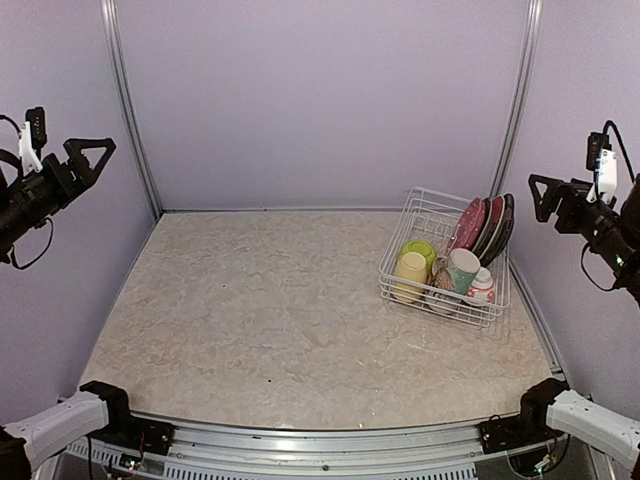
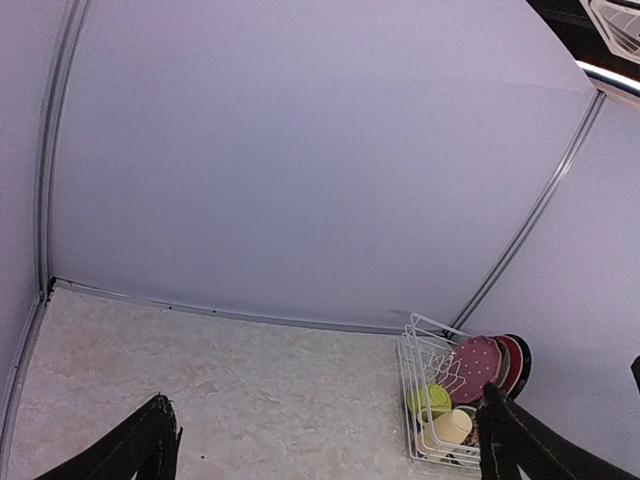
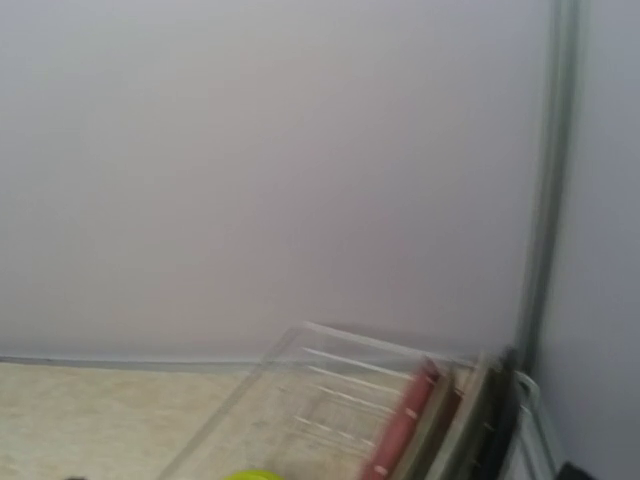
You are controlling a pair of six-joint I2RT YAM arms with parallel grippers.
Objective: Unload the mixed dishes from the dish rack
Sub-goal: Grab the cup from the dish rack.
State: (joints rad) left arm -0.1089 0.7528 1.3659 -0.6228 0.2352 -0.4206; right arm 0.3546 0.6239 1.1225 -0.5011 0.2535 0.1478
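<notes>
The white wire dish rack (image 1: 425, 216) stands at the table's right back. In it are a yellow cup (image 1: 410, 272), a lime-green bowl (image 1: 420, 250), a cream mug with teal pattern (image 1: 462, 268) and a small white-and-red bowl (image 1: 482, 288). Upright at its far end stand a pink dotted plate (image 1: 468, 224), a red-teal plate (image 1: 490, 225) and a dark plate (image 1: 504, 228). My left gripper (image 1: 92, 160) hangs high at the far left, open and empty. My right gripper (image 1: 540, 198) hovers high, right of the rack, open and empty. The left wrist view shows the rack (image 2: 440, 326) past its right finger (image 2: 520, 440).
Pale walls with metal corner posts (image 1: 515, 105) close in the marbled table (image 1: 260, 310) on three sides. The rack sits close to the right wall. The right wrist view is blurred and shows the rack's rim (image 3: 340, 335) and the plates' edges.
</notes>
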